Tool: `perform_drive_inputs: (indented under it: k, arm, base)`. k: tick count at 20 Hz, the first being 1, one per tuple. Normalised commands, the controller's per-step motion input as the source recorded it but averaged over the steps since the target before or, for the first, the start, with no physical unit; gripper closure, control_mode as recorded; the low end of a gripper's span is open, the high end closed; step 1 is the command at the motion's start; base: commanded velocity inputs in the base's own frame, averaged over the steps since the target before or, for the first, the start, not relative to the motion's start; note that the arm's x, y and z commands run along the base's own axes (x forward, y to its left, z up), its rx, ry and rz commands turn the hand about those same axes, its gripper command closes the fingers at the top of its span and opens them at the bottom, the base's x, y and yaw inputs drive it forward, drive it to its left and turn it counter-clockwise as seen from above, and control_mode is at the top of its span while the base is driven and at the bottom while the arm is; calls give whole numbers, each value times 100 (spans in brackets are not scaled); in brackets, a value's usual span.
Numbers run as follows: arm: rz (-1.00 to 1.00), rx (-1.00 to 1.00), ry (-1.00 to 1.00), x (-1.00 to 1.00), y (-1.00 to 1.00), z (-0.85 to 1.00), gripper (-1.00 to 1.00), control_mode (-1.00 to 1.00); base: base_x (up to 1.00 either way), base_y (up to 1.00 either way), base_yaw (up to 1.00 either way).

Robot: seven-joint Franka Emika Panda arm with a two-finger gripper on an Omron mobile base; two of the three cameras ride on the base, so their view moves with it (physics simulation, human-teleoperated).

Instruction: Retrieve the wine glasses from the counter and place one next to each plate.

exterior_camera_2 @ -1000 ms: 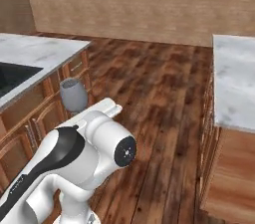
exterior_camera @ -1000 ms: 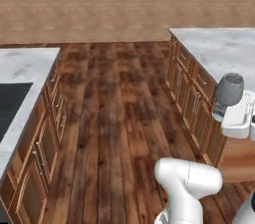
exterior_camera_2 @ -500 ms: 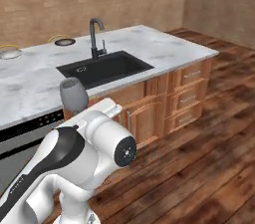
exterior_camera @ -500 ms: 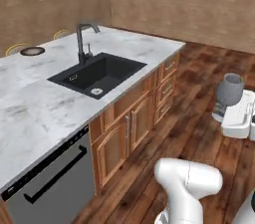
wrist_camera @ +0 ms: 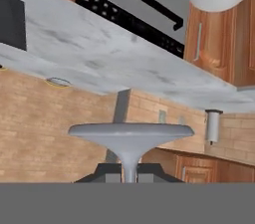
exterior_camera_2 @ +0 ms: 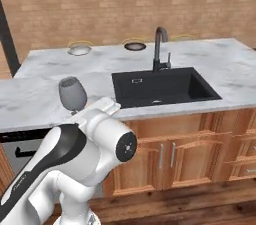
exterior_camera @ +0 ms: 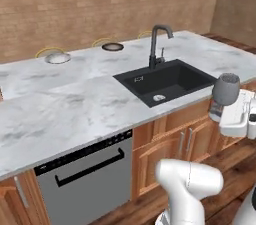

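The gripper (wrist_camera: 129, 172) is pinched on the glass (exterior_camera: 226, 89) by its stem, bowl upright above the hand. Both plates lie ahead across the island: the pale plate (exterior_camera: 57, 58) far left, the dark plate (exterior_camera: 112, 46) nearer centre.

A tan brick wall (exterior_camera: 100, 4) backs the marble island (exterior_camera: 60, 104); black sink (exterior_camera: 167, 81), wooden cabinets (exterior_camera_2: 200, 149) beneath.

My wine glass (exterior_camera: 226, 89) is smoky grey; the surface (exterior_camera: 65, 104) is white marble with grey veins, the sink (exterior_camera: 165, 81) black, the cabinets (exterior_camera_2: 195, 144) brown wood.
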Motion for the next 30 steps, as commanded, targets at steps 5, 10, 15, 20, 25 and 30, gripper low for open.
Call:
perform_drive_inputs:
  k: [5,10,15,20,25,30]
  arm:
    - [0,0,0,0,0,0,100,100]
    - [0,0,0,0,0,0,100,100]
    - [0,0,0,0,0,0,100,100]
    - [0,0,0,0,0,0,100,100]
    - [0,0,0,0,0,0,100,100]
    - [0,0,0,0,0,0,100,100]
  base:
    - [19,-100,27]
    - [20,-100,28]
    - [16,-100,29]
    - [2,-100,22]
    - [2,-100,17]
    - [1,-100,19]
